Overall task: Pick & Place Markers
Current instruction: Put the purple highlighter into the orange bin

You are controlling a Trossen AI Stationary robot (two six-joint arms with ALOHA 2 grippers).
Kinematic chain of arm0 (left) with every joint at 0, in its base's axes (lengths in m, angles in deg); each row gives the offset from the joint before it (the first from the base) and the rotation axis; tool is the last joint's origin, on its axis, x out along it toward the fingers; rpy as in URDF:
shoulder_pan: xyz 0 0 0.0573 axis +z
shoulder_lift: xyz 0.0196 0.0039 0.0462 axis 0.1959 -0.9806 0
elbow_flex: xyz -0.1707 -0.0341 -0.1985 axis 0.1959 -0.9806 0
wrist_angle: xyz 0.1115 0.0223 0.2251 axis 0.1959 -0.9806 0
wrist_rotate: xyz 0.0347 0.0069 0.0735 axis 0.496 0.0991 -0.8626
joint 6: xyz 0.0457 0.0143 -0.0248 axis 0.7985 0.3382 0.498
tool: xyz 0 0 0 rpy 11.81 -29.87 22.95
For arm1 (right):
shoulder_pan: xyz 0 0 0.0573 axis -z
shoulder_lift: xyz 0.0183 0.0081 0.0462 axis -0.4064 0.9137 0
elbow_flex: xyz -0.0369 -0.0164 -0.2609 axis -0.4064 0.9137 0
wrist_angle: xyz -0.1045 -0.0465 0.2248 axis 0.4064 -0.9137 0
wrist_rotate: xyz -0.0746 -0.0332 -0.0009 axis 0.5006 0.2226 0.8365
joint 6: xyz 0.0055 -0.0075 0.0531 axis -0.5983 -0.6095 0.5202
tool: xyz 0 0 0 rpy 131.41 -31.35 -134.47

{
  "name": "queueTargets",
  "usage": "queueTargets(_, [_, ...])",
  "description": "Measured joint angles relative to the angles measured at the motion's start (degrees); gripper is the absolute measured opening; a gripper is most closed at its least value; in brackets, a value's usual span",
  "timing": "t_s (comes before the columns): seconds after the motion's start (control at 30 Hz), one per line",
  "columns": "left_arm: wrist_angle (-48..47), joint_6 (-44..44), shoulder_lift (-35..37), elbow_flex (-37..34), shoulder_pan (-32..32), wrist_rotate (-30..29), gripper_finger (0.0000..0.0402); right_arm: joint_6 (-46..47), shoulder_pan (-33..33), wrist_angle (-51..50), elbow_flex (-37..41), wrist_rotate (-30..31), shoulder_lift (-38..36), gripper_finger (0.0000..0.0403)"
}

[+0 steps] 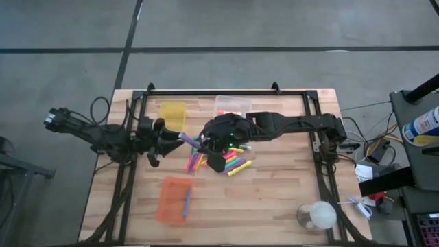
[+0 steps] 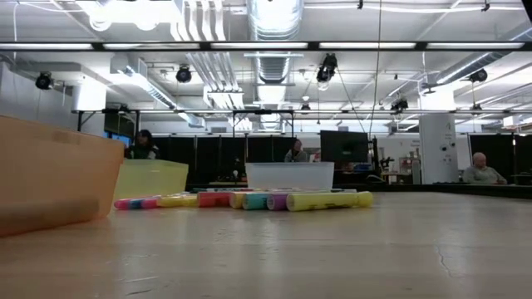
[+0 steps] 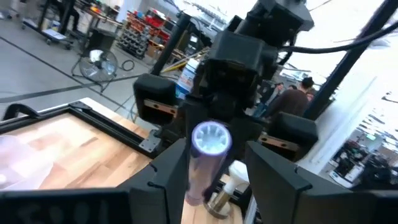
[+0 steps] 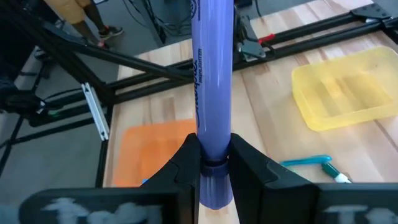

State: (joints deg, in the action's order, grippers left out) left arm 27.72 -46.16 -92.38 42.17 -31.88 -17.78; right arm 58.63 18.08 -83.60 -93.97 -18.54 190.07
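close in front of your right wrist camera, a purple marker (image 4: 214, 93) stands pinched between the right gripper (image 4: 214, 163) fingers; writing runs along its barrel but you can't read it. your left gripper (image 3: 214, 171) sits around the same marker's other end, fingers spread on either side, and whether they touch it you cannot tell. from above, both grippers meet over the middle of the table.

the orange bin (image 1: 173, 200) near the front edge holds one blue marker (image 1: 186, 203). the yellow bin (image 1: 173, 112) looks bare inside, and the clear bin (image 1: 230, 104) is partly hidden by the right arm. most of the other markers (image 1: 235, 163) lie loose on the wood beside the right gripper.

the table (image 1: 274, 199) is pale butcher-block wood with a black frame on it. beyond it you see an open workshop with ceiling ducts, lights, and seated people in the distance.
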Motion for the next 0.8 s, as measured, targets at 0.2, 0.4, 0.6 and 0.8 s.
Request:
queueTargets(0.2, [0.84,-0.05,-1.51,0.0,0.08,-1.15,0.0155,0.23,-0.08,1.23,0.0,-0.42,-0.02,0.005])
queueTargets(0.4, [3.11,-2.05,-2.74,0.07,0.23,-1.82,0.014,0.9,0.0,2.69,0.02,-1.33,-0.02,0.005])
queueTargets(0.6, [6.56,-1.85,-3.06,0.07,0.26,-1.94,0.0075,1.14,-0.02,3.0,0.02,-1.53,-0.02,0.005])
queueTargets(0.8, [6.63,-2.18,-3.04,0.09,0.26,-2.08,0.0057,1.29,-0.04,3.36,0.02,-1.72,-0.02,0.0055])
